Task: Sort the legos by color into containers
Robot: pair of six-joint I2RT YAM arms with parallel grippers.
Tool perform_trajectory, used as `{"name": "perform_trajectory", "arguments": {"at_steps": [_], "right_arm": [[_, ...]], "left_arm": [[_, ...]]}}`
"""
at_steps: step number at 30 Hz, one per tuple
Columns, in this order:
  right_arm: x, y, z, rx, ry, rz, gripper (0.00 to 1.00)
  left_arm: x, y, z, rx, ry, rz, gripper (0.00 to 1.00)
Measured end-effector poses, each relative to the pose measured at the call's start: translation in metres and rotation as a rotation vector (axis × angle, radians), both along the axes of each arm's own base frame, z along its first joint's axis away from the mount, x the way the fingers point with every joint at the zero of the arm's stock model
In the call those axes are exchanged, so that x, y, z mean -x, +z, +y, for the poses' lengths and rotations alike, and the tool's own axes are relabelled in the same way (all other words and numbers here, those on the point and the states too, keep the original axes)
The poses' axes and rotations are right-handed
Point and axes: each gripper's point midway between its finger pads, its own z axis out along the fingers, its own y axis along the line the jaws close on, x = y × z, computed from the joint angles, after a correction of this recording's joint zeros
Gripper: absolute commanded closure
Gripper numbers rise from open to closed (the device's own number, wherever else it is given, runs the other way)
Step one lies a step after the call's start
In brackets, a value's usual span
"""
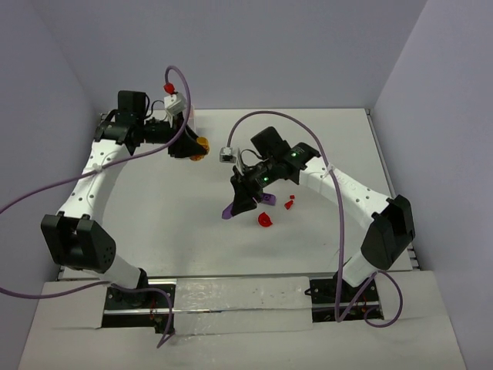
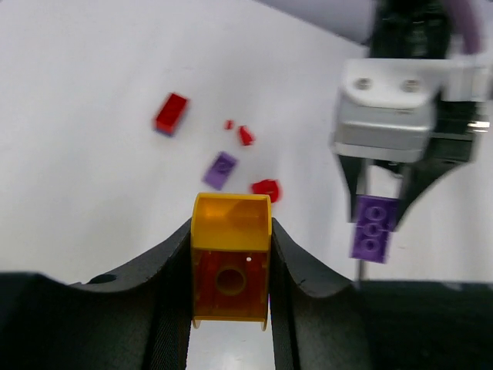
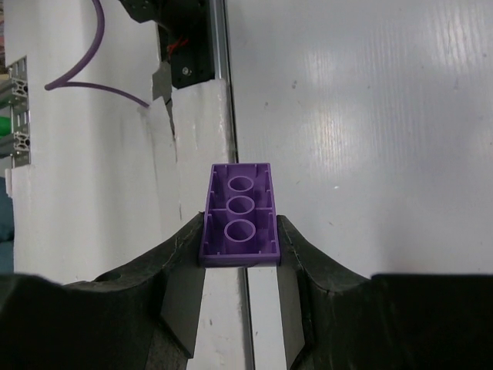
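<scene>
**Sorting under way, both arms loaded.** The left claw (image 2: 231,240) was closed on an orange brick (image 2: 231,270), held above the far left of the white surface (image 1: 169,208); the right claw (image 3: 239,245) was clamped on a purple brick (image 3: 239,210), underside up, near mid-surface. Loose pieces lay on the surface close by the right claw: a red brick (image 2: 171,113), a purple square piece (image 2: 221,169), a red round piece (image 2: 266,190) and two small red fragments (image 2: 246,136). The compartment tray could not be made out clearly in any view, so pieces already sorted could not be counted. Judged state: two pieces in transit; at least five unsorted; the task appeared well short of complete.
</scene>
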Motion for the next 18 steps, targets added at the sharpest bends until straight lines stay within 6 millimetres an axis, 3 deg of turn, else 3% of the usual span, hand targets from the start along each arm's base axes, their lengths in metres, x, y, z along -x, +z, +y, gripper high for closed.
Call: {"name": "perform_trajectory", "arguments": {"at_steps": [3,9,13,18], "right_arm": [[0.0,-0.003,-0.003,0.014,-0.012,-0.01,1.0],[-0.006,0.0,-0.007,0.022,-0.041,-0.05,1.0],[-0.014,-0.001,-0.011,0.036,-0.069,-0.062,1.0],[-0.024,-0.003,-0.017,0.05,-0.111,-0.065,1.0]], "left_arm": [[-0.027,-0.006,0.008,-0.075,0.116,-0.101,1.0],[-0.106,-0.021,0.04,-0.279,0.347,-0.334,1.0],[-0.153,-0.052,0.06,-0.424,0.383,-0.422,1.0],[-0.195,-0.095,0.079,-0.546,0.337,-0.448,1.0]]}}
